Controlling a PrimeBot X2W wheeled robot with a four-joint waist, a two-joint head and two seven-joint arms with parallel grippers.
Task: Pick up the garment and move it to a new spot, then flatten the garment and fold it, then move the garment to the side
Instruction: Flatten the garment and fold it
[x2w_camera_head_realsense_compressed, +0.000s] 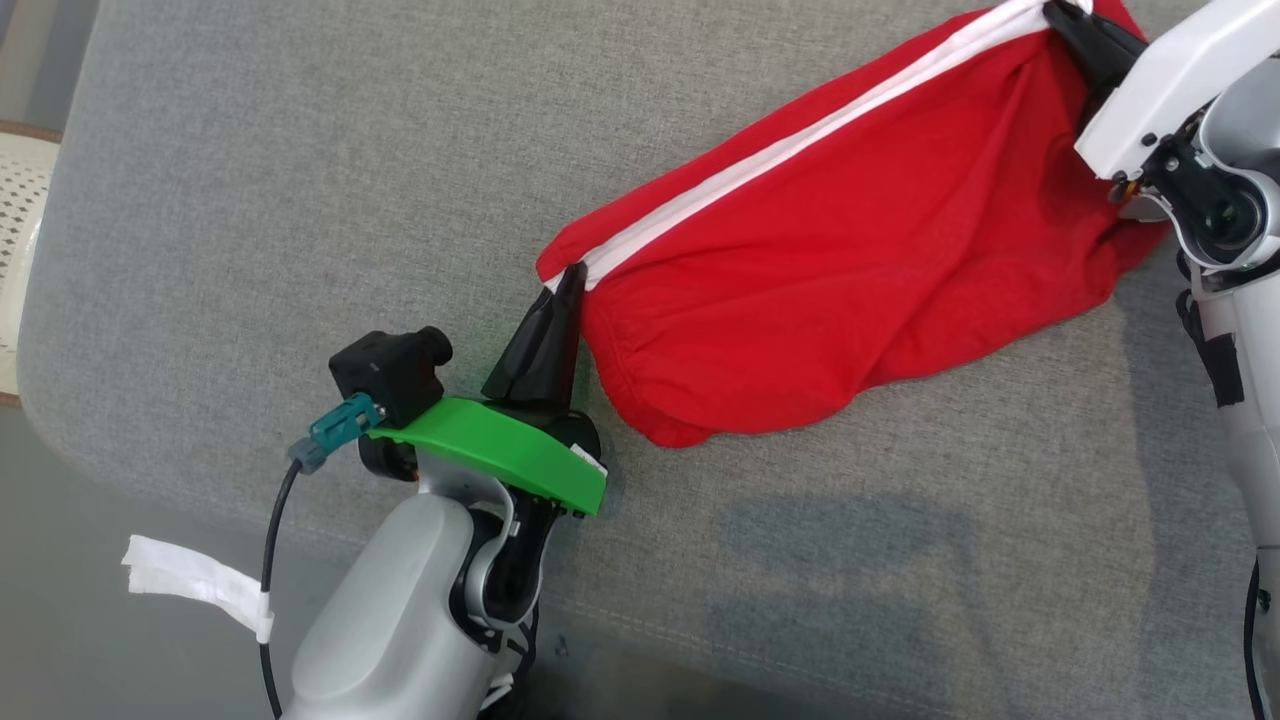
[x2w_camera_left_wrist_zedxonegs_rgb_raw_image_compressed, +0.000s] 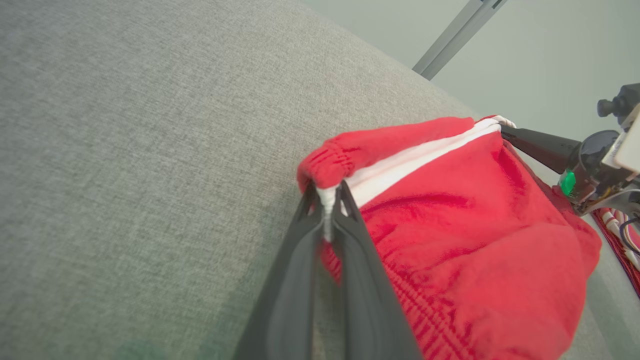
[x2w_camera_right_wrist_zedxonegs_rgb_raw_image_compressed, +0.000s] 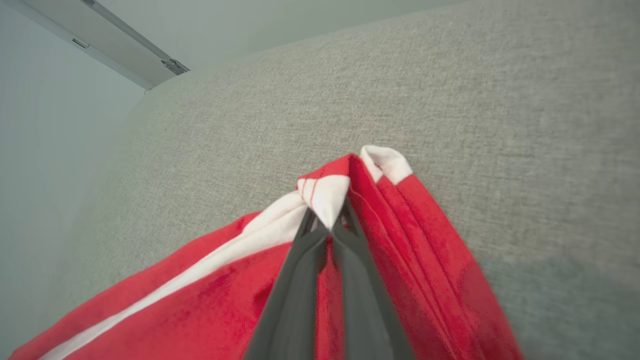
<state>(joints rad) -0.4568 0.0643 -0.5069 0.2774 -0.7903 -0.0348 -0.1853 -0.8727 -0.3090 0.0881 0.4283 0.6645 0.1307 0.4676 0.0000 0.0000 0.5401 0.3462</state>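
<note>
Bright, even light. Soft shadows lie on the grey cushion (x2w_camera_head_realsense_compressed: 850, 560) beside the left fingers (x2w_camera_head_realsense_compressed: 540, 340). Near the lens, the right fingers (x2w_camera_right_wrist_zedxonegs_rgb_raw_image_compressed: 295, 300) blur.

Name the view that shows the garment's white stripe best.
Head view: the stripe runs whole from left pincer to right pincer. Each wrist view shows the end pinched by its own pincer, the rest foreshortened.

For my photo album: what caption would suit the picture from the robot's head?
Left gripper and right gripper pinch opposite ends of a red garment stretched over a grey cushion.
</note>
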